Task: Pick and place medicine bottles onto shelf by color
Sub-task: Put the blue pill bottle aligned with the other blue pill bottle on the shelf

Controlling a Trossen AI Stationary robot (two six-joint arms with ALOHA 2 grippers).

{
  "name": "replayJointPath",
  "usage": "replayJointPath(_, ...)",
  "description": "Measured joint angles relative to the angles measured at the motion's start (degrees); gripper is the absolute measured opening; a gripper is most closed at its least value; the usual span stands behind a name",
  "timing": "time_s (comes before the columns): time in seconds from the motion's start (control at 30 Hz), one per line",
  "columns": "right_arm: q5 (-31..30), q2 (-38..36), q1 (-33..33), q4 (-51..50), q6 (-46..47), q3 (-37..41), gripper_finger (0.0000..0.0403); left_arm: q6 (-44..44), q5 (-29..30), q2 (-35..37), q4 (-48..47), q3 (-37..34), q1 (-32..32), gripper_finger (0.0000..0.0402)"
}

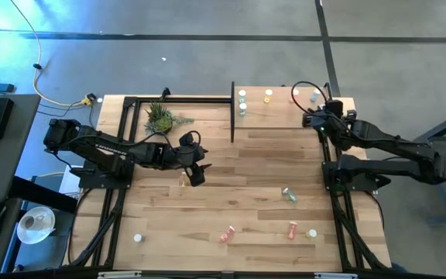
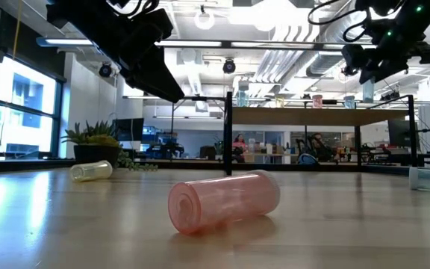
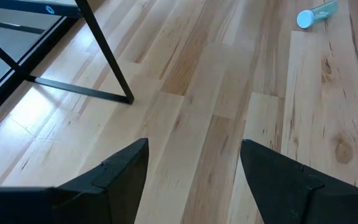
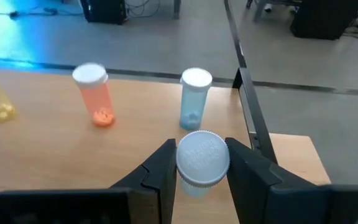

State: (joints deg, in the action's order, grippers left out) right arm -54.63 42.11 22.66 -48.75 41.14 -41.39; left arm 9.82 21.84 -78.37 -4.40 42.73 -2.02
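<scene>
Now bottle [image 4: 202,163] between right pincer [image 4: 199,177] fingers

Grey concrete floor [image 1: 207,46], bright windows [image 2: 21,112]

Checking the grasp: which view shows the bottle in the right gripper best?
Right wrist view: bottle sits white cap up between the right gripper fingers. Low view shows it side-on, small; high view barely; left wrist view not at all.
</scene>
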Motion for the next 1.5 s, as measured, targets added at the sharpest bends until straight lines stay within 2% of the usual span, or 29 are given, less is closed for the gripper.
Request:
replayJointPath(0.33, 0.07, 4.0, 2.57, 0.84, 2.63, 0.0, 0.0106, 0.0, -0.09, 0.0, -0.02, -0.01, 0.0, 0.0243)
replayJointPath(0.6, 2.79, 6.34, 4.43, 3.15, 2.01, 0.0, 0.0106, 0.0, -0.21, 0.0, -0.04, -0.01, 0.01, 0.0243)
replayJointPath(0.87, 4.99, 6.66, 5.53, 3.41, 1.91, 0.0, 0.0106, 0.0, -0.21, 0.0, -0.04, -0.01, 0.0, 0.0243)
replayJointPath(1.3, 5.15, 6.66, 6.25, 3.46, 0.84, 0.0, 0.0106, 0.0, -0.19, 0.01, -0.07, -0.01, 0.0, 0.0243)
replayJointPath(1.5, 5.15, 6.64, 6.25, 3.48, -0.21, 0.0, 0.0125, 0.0, -0.19, 0.0, -0.06, -0.01, 0.02, 0.0243)
